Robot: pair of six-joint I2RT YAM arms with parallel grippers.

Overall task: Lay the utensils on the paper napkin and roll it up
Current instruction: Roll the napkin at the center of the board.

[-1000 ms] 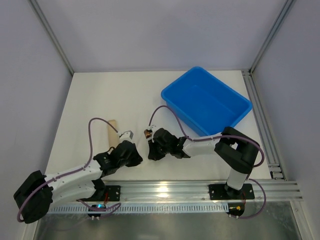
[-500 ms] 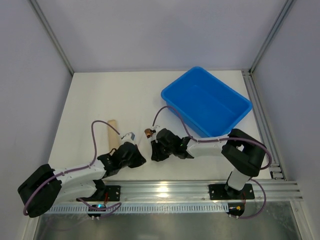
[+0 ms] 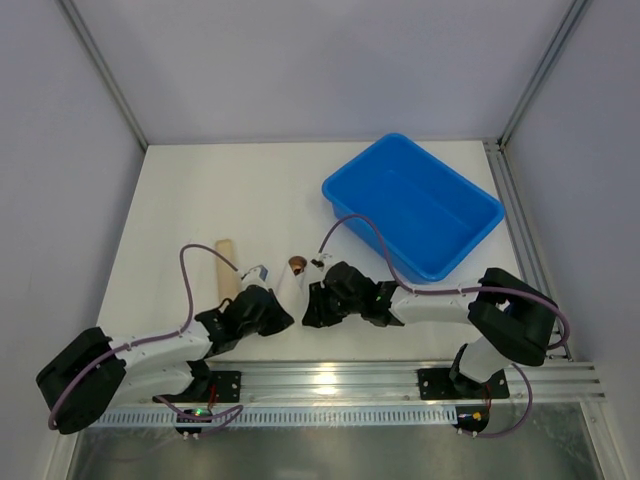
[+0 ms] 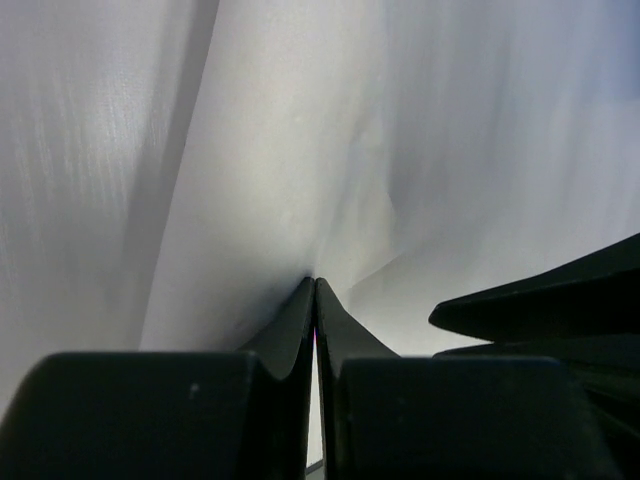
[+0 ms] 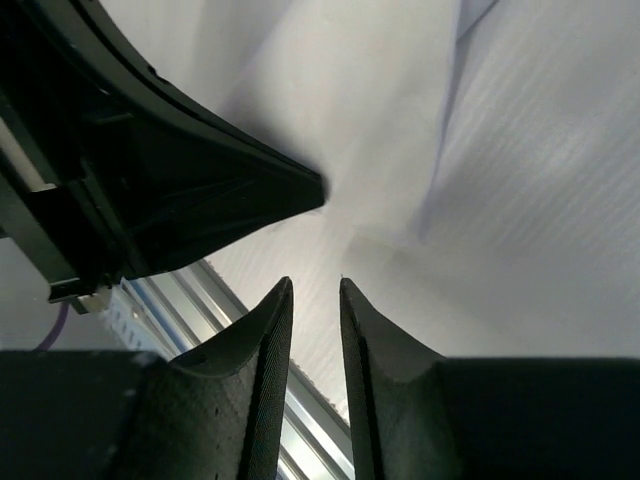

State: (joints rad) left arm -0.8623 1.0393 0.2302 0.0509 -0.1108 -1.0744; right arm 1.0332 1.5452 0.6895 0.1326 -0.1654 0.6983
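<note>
Napkin (image 3: 289, 288) sits pinched between the shut left fingers (image 4: 290, 330); right fingers (image 5: 268, 330) stand narrowly parted.

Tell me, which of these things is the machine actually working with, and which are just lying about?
In the job:
- rolled paper napkin
- bronze utensil tip poking from its end

Lying about:
- tan cylinder
- blue bin

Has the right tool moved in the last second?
Yes. The right tool backed slightly right, away from the tan cylinder, toward the bin.
</note>
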